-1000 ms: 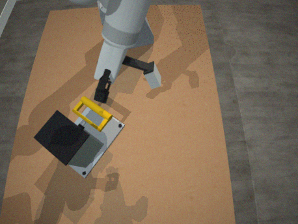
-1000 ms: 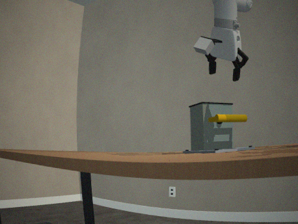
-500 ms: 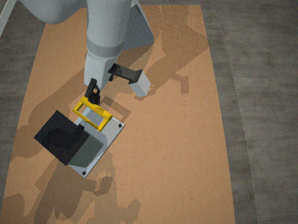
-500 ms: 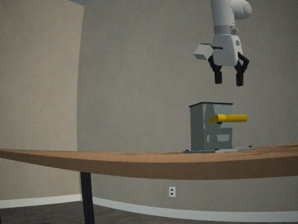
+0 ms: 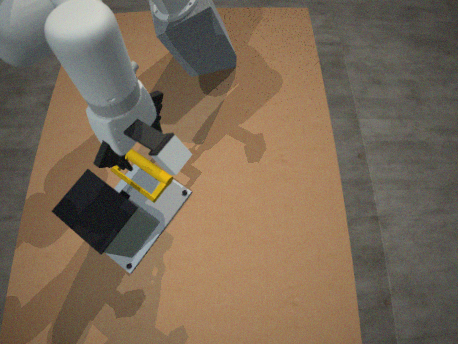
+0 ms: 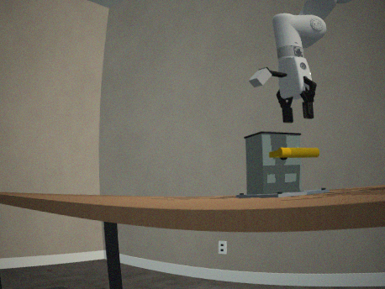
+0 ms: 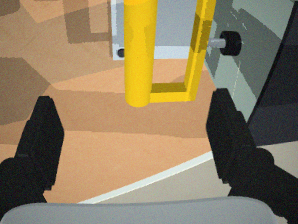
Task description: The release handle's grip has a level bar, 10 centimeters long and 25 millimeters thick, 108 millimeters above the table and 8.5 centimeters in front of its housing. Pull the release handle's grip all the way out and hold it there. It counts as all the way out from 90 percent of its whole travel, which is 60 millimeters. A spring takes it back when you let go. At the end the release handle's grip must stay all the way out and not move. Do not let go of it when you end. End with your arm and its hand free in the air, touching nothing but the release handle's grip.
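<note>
Black claw (image 5: pixel 131 131) (image 6: pixel 297 114) (image 7: pixel 133 110) spread fully apart above yellow grip (image 5: pixel 149 167) (image 6: pixel 299 152) (image 7: pixel 139 55), holding nothing, touching nothing.

Exterior view: the gripper (image 5: pixel 142 145) (image 6: pixel 297 118) (image 7: pixel 133 110) is descending toward the yellow grip (image 5: pixel 150 167) (image 6: pixel 300 152) (image 7: pixel 140 50), its tilt straightening toward upright. Top view: the gripper is turning, its two fingers now showing well apart instead of overlapping, while the arm's forearm (image 5: pixel 90 60) is shifting left and the pale block (image 5: pixel 171 154) (image 6: pixel 260 77) on its side bracket is moving left and nearer the yellow grip.
</note>
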Motion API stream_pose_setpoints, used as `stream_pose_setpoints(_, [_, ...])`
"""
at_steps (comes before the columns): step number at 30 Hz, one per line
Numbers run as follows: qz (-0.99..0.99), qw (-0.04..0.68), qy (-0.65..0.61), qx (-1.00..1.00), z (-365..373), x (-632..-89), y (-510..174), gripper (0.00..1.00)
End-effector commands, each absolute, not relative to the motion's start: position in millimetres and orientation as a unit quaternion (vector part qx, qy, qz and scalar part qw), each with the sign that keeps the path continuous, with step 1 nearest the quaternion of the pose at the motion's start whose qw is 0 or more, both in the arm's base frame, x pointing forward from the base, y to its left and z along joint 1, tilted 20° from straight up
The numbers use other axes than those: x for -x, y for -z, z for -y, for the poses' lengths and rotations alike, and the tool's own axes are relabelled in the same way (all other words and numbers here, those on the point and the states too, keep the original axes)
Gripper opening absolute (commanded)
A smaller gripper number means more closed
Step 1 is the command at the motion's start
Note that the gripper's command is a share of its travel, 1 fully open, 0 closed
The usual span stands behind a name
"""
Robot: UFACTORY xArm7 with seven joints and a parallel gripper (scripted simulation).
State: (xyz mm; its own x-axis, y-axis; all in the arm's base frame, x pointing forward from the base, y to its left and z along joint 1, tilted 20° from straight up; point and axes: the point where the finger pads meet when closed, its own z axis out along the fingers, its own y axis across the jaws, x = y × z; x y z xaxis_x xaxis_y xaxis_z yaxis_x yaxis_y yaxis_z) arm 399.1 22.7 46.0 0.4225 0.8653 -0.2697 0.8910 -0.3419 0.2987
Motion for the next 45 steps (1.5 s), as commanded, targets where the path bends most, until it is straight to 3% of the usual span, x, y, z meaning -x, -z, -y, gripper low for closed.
stream_pose_setpoints(1, [-0.519,0.169,0.022,-0.838,-14.9,-406.0,-45.9,1.00])
stream_pose_setpoints(10, [-0.519,0.169,0.022,-0.838,-14.9,-406.0,-45.9,1.00])
stream_pose_setpoints(11, [-0.519,0.169,0.022,-0.838,-14.9,-406.0,-45.9,0.00])
stream_pose_setpoints(45, [-0.519,0.169,0.022,-0.838,-14.9,-406.0,-45.9,0.00])
